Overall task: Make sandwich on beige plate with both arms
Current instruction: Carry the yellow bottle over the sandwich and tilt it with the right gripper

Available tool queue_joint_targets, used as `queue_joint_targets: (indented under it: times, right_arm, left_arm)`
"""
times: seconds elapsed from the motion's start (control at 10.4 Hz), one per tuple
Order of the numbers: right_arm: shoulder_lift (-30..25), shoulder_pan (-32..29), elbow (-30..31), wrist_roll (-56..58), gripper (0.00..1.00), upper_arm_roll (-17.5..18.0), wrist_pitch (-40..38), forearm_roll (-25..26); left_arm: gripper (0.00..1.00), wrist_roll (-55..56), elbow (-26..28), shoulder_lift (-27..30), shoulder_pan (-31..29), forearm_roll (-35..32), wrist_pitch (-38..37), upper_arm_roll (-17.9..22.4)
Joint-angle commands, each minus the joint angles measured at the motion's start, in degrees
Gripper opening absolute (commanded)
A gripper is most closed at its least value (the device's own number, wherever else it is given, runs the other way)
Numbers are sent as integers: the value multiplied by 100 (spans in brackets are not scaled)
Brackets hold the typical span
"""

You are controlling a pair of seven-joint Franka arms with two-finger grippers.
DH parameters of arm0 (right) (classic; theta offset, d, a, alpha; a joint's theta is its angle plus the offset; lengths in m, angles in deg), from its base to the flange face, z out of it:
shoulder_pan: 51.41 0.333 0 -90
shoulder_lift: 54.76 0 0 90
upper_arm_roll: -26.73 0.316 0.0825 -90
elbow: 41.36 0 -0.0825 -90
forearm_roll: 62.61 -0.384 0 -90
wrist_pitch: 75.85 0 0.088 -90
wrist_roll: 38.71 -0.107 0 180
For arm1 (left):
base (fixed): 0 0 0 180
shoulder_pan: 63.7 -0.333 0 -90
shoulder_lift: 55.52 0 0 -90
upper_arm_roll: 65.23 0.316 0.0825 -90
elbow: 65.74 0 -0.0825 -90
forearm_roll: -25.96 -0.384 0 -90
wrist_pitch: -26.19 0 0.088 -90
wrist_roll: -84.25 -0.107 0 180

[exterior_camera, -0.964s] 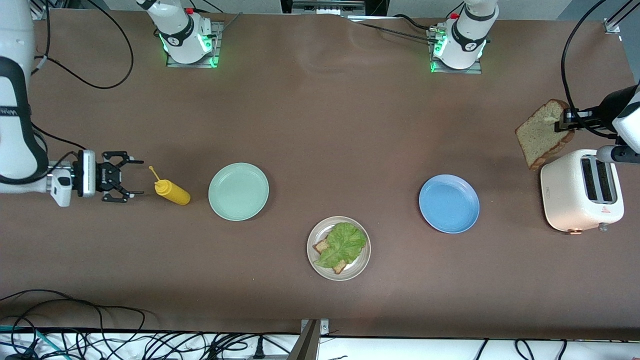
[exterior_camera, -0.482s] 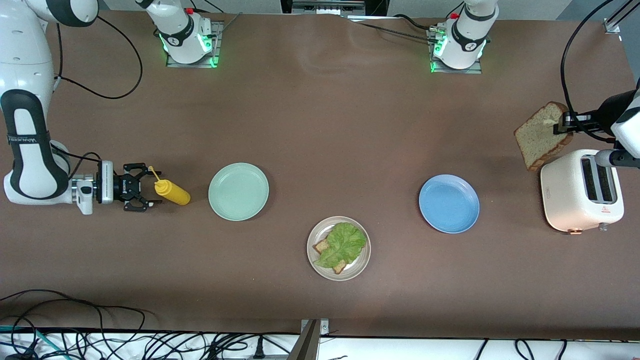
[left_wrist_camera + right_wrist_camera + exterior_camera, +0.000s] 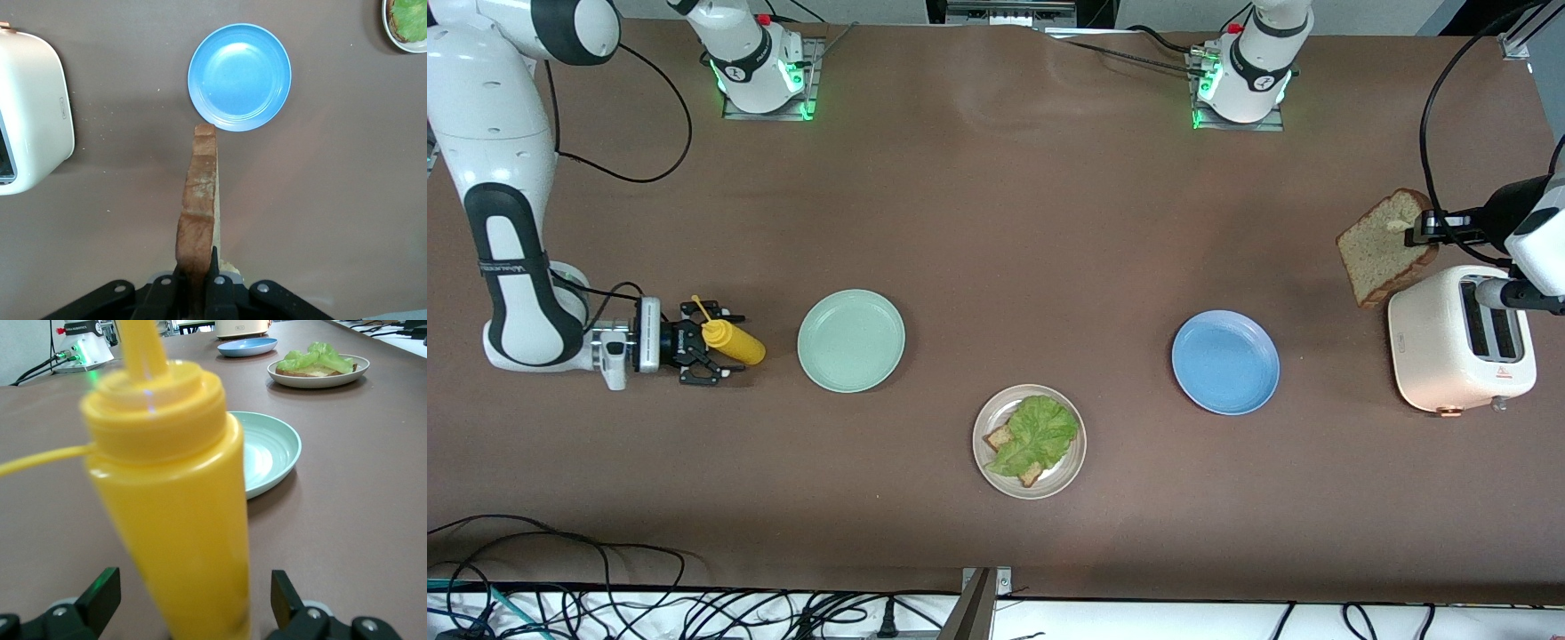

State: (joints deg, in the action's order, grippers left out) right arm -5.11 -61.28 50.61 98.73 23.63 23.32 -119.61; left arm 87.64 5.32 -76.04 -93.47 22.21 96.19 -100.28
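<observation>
**Right gripper reaches the mustard bottle; left holds the toast aloft**

Front view: since a second ago the right gripper (image 3: 704, 347) has slid in, fingers spread wide around the glossy yellow plastic squeeze bottle (image 3: 732, 342). At right, the left gripper (image 3: 1416, 233), clamped on a coarse brown toast slice (image 3: 1378, 249), hangs beside the smooth white toaster (image 3: 1458, 342). Lower centre, the round beige plate (image 3: 1069, 469) carries toast under ruffled green lettuce (image 3: 1036, 433).

Left wrist view: the slice (image 3: 199, 207) stands edge-on below the glossy blue plate (image 3: 239, 77).

Right wrist view: the bottle (image 3: 173, 500) fills the centre, before the mint-green plate (image 3: 270, 453).

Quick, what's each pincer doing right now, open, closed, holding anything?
Left pincer: closed on the toast slice, held up beside the toaster.
Right pincer: open around the yellow mustard bottle, not gripping it.
</observation>
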Motion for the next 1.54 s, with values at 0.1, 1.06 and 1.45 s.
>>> queue_joint_targets:
  times: [0.1, 1.06, 1.45]
  right_arm:
    - [106, 72, -136, -51, 34, 20, 129, -171]
    - [-1361, 2985, -153, -5616, 0, -1558, 446, 1340]
    - [-1239, 4856, -441, -8198, 0, -2246, 1051, 2329]
  left_arm:
    - [0, 74, -48, 14, -2, 103, 57, 16]
    - [0, 74, -48, 14, 6, 103, 57, 16]
    - [0, 30, -48, -39, -29, 103, 57, 34]
